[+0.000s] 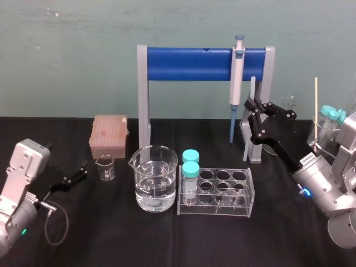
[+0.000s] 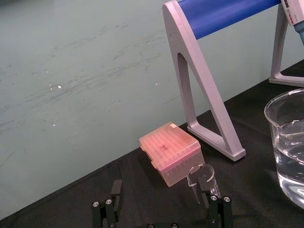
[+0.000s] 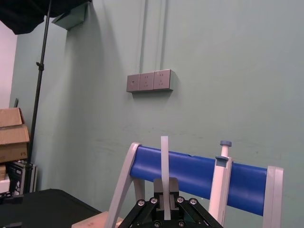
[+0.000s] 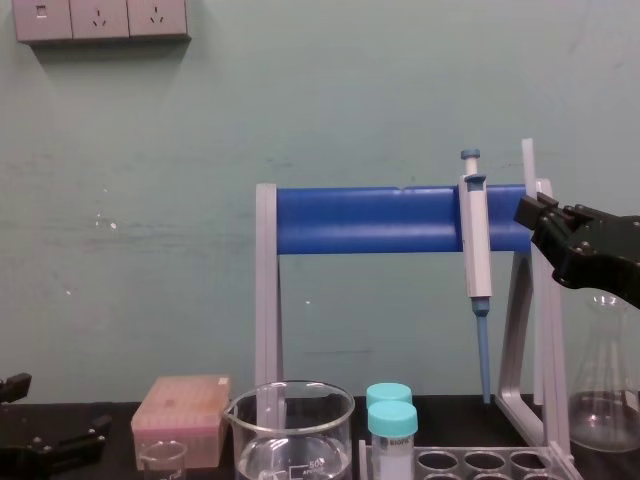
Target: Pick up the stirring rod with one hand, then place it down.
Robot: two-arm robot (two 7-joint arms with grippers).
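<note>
The stirring rod (image 1: 253, 89) is a thin translucent-white stick standing upright above the table, just in front of the stand's right leg. My right gripper (image 1: 251, 107) is shut on it partway along, so the rod sticks out above and below the fingers. In the right wrist view the rod (image 3: 164, 171) rises straight from between the closed fingers (image 3: 156, 205). From the chest the rod (image 4: 528, 165) shows above the right gripper (image 4: 535, 212), beside the blue bar. My left gripper (image 1: 75, 177) rests low at the table's left, open (image 2: 164, 211) and holding nothing.
A grey stand with a blue bar (image 1: 189, 64) holds a grey-and-blue pipette (image 1: 236, 83). In front stand a water beaker (image 1: 156, 181), a clear tube rack (image 1: 219, 192) with two teal-capped tubes, a small beaker (image 1: 105, 167) and a pink tip box (image 1: 108, 135). Glassware (image 1: 328, 125) crowds the right edge.
</note>
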